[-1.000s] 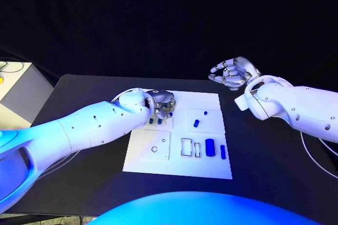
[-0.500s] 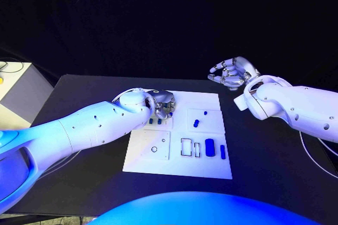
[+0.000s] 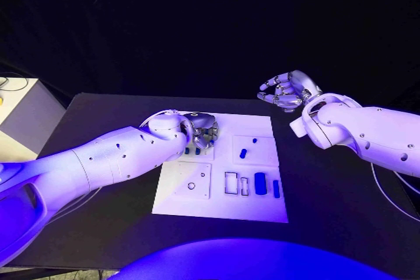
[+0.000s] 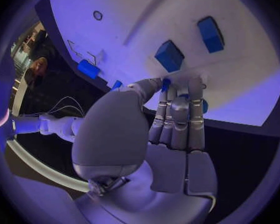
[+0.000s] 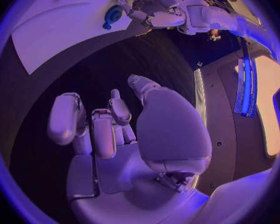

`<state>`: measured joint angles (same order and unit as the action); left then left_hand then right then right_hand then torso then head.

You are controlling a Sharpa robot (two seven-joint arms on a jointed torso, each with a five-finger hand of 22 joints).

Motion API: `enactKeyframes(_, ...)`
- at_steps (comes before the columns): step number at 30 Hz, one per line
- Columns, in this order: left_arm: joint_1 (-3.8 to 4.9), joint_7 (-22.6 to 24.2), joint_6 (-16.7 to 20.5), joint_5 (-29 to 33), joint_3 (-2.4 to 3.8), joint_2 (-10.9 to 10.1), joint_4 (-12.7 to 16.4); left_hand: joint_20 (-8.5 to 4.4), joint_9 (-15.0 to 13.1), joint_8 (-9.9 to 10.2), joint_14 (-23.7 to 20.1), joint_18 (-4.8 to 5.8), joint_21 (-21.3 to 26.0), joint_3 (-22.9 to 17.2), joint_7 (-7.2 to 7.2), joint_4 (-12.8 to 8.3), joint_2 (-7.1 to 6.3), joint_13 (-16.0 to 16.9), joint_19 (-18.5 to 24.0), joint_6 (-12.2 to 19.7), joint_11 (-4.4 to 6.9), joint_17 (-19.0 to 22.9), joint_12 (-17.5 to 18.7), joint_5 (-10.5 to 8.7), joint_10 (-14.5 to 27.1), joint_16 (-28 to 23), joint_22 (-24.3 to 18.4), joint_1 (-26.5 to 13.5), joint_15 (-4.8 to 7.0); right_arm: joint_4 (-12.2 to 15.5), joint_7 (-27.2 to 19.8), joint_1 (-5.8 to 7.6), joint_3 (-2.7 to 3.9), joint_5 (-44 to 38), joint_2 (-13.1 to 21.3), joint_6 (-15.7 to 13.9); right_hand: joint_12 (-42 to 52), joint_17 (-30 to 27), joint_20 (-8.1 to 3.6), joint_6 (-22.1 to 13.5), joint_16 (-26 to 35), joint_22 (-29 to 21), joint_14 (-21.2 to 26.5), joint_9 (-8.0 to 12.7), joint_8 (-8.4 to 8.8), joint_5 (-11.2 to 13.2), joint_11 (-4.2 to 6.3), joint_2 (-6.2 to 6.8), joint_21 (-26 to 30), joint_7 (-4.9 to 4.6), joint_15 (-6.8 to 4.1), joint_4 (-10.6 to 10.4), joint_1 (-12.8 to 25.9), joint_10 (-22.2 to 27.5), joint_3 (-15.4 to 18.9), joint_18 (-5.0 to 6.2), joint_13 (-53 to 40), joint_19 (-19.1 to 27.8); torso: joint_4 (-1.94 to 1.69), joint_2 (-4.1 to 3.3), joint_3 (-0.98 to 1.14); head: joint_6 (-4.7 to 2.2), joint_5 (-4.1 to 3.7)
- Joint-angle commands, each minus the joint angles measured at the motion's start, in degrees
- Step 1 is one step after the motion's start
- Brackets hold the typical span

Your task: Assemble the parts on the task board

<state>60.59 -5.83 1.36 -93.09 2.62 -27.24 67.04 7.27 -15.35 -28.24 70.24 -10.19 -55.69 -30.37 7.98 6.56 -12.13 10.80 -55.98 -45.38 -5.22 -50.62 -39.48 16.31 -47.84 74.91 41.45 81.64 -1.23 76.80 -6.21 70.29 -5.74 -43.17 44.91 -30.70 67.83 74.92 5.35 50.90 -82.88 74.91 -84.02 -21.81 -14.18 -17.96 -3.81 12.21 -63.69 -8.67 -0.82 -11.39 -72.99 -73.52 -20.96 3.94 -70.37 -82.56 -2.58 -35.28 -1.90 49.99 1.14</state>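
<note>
The white task board [image 3: 219,204] lies in the middle of the black table. My left hand [image 3: 203,129] is low over its far left corner, thumb and fingertips [image 4: 177,92] partly open just over a small blue part [image 4: 167,81]. Two more blue blocks [image 4: 170,56] lie just beyond the fingers. Other blue parts [image 3: 246,152] [image 3: 260,181] rest on the board's right half, beside open rectangular slots [image 3: 231,182]. My right hand [image 3: 287,90] hangs above the table past the board's far right corner, its fingers [image 5: 102,129] curled in around nothing.
A white box [image 3: 17,110] stands off the table's left side. A round hole [image 3: 192,185] marks the board's near left plate. Bare black table [image 3: 332,189] runs right of the board.
</note>
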Motion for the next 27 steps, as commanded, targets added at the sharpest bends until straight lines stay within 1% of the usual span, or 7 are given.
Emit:
enactKeyframes(1, -0.11, 0.3, -1.6, 0.7, -0.09, 0.2, -0.1, -0.18, 0.1, 0.3, 0.6, -0.36, -0.4, -0.5, 0.14, 0.0, 0.26, -0.2, 0.3, -0.8, 0.09, -0.1, 0.4, -0.33, -0.6, 0.5, 0.1, -0.5, 0.0, 0.0, -0.6, -0.02, 0.02, -0.1, 0.0, 0.7, -0.2, 4.6, -0.13, -0.4, 0.2, 4.1, -2.5, 0.0, -0.22, -0.2, 0.0, -0.05, -0.1, -0.07, 0.31, -0.2, -0.3, 0.1, -0.1, 0.86, 0.0, 0.0, -0.01, 0.01, -0.01, 0.01, -0.02)
enactKeyframes(3, -0.11, 0.1, -1.6, 0.6, -0.09, 0.2, -0.2, -0.18, 0.0, 0.3, 0.9, -0.36, -0.6, -0.8, 0.25, -0.3, 0.66, -0.3, 0.3, -1.6, 0.14, -0.4, 0.5, -0.35, -1.1, 0.8, 0.3, -0.2, 0.02, 0.0, -0.6, -0.02, 0.02, -0.1, 0.0, 0.7, -0.2, 4.6, -0.13, -0.4, 0.2, 4.1, -2.5, 0.0, -0.22, -0.2, 0.0, -0.05, -0.1, -0.07, 0.31, -0.2, -0.3, 0.1, -0.1, 0.86, 0.0, 0.0, -0.01, 0.0, 0.0, 0.01, -0.02)
enactKeyframes(5, -0.11, -0.1, -1.5, 0.4, -0.09, 0.2, -0.3, -0.25, -0.3, 0.1, 1.6, -0.39, -1.1, -1.1, 0.38, -0.9, 1.31, -0.4, 0.1, -3.2, 0.33, -1.3, 0.5, -0.39, -2.5, 1.6, 0.5, 0.3, 0.18, 0.0, -0.6, -0.02, 0.02, -0.1, 0.0, 0.7, -0.2, 4.6, -0.13, -0.4, 0.2, 4.1, -2.5, 0.0, -0.22, -0.2, 0.0, -0.05, -0.1, -0.07, 0.31, -0.2, -0.3, 0.1, -0.1, 0.86, 0.0, 0.0, -0.01, 0.0, 0.0, 0.01, -0.05)
enactKeyframes(9, -0.11, 0.0, -1.4, 0.0, -0.09, 0.2, -0.4, -0.67, -0.7, 0.3, 3.0, -0.1, -3.1, -1.8, 0.28, -2.4, 2.43, -0.5, -1.2, -5.1, 0.98, -2.9, 0.6, -0.48, -5.0, 2.7, 2.7, 1.6, 0.77, 0.0, -0.7, -0.02, 0.02, -0.1, -0.1, 0.7, -0.2, 4.6, -0.13, -0.4, 0.2, 4.1, -2.5, 0.0, -0.22, -0.2, 0.0, -0.05, -0.1, -0.07, 0.31, -0.2, -0.3, 0.1, -0.1, 0.86, 0.0, 0.0, -0.01, 0.0, -0.01, 0.01, 0.0)
enactKeyframes(13, -0.11, 0.5, -0.5, -0.3, -0.09, 0.4, -0.6, -0.93, -0.9, 0.9, 4.9, 0.44, -5.7, -2.3, 0.23, -3.7, 3.07, -0.6, -3.3, -6.0, 1.17, -5.5, 1.0, -0.5, -6.3, 4.0, 5.5, 2.4, 1.07, 0.0, -0.7, -0.02, 0.02, -0.1, -0.1, 0.7, -0.2, 4.6, -0.13, -0.4, 0.2, 4.1, -2.5, 0.0, -0.22, -0.2, 0.0, -0.05, -0.1, -0.07, 0.31, -0.2, -0.3, 0.1, -0.1, 0.86, 0.0, 0.0, 0.0, 0.01, -0.02, 0.01, -0.01)
enactKeyframes(22, -0.12, 1.9, 2.2, -0.5, -0.12, 0.4, -0.7, -1.04, -1.4, 2.0, 6.6, 0.9, -8.1, -3.0, 0.12, -4.8, 3.16, -0.9, -4.9, -7.5, 1.17, -7.3, 2.7, -0.44, -8.1, 4.9, 8.1, 2.0, 1.15, 0.0, -0.7, -0.02, 0.02, -0.1, -0.1, 0.7, -0.1, 4.7, -0.14, -0.4, 0.1, 4.1, -2.5, -0.1, -0.3, -0.3, 0.02, -0.07, -0.2, -0.06, 0.3, -0.2, -0.4, 0.0, -0.1, 0.84, -0.2, -0.1, -0.01, 0.01, -0.01, 0.01, 0.06)
enactKeyframes(27, -0.13, 3.4, 4.9, -0.2, -0.11, 0.2, -0.4, -1.0, -1.7, 3.0, 7.1, 1.03, -8.9, -3.7, 0.21, -5.7, 3.13, -1.2, -5.4, -7.9, 1.03, -7.7, 4.4, -0.32, -9.0, 5.1, 9.0, 1.9, 1.06, 0.1, -0.7, -0.02, 0.02, -0.1, -0.1, 0.7, -0.1, 4.7, -0.14, -0.4, 0.1, 4.1, -2.5, -0.1, -0.3, -0.3, 0.02, -0.07, -0.2, -0.06, 0.3, -0.2, -0.4, 0.0, -0.1, 0.84, -0.2, -0.1, 0.0, -0.01, -0.01, 0.01, 0.04)
